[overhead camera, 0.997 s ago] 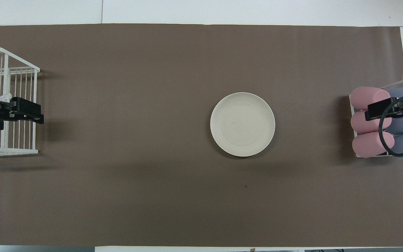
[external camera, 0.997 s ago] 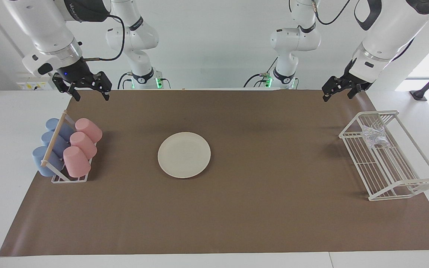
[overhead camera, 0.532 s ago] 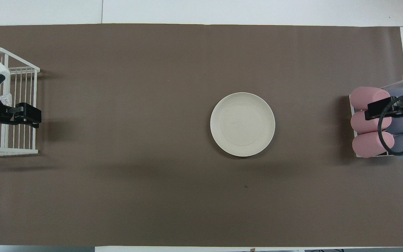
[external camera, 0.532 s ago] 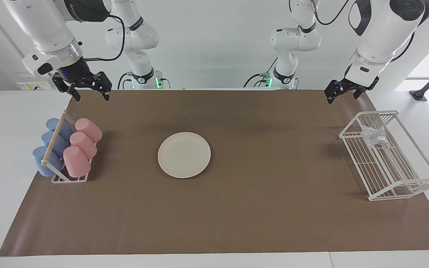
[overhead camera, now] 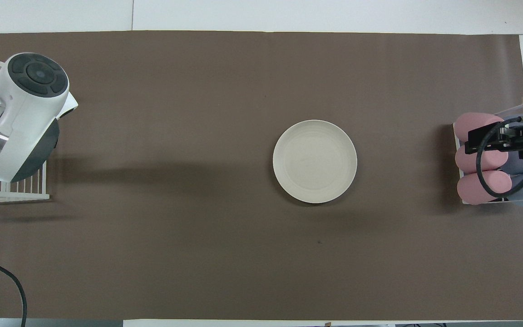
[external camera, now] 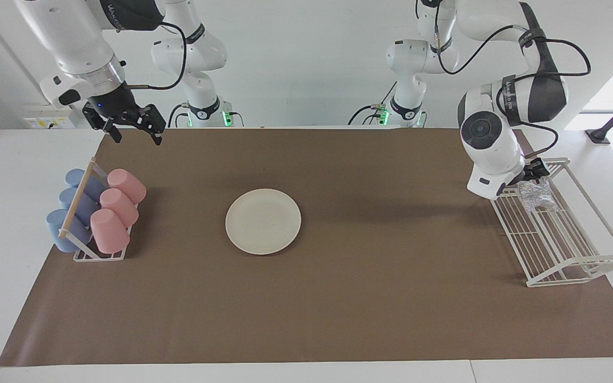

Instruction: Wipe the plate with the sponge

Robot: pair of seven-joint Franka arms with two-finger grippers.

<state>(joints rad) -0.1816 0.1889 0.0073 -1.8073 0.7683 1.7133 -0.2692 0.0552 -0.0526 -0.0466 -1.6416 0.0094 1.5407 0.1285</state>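
The cream-white plate [external camera: 263,221] [overhead camera: 314,161] lies flat near the middle of the brown mat, with nothing on it. The silvery mesh sponge [external camera: 536,196] lies in the white wire rack [external camera: 567,250] at the left arm's end of the table. My left gripper [external camera: 536,170] hangs open just above the sponge, mostly hidden by its own wrist, and nothing is in it. In the overhead view the left arm covers the sponge and that gripper. My right gripper [external camera: 136,137] [overhead camera: 472,143] is open and empty, raised over the cup rack's end of the mat.
A cup rack [external camera: 76,199] with pink cups [external camera: 117,210] [overhead camera: 479,188] and blue cups lying in it stands at the right arm's end. The wire rack [overhead camera: 12,193] has raised walls around the sponge. A brown mat [external camera: 338,308] covers the table.
The left arm has swung down and over the wire rack, bringing its gripper from high over the mat's edge to just above the sponge. The right gripper has shifted slightly toward the table's middle.
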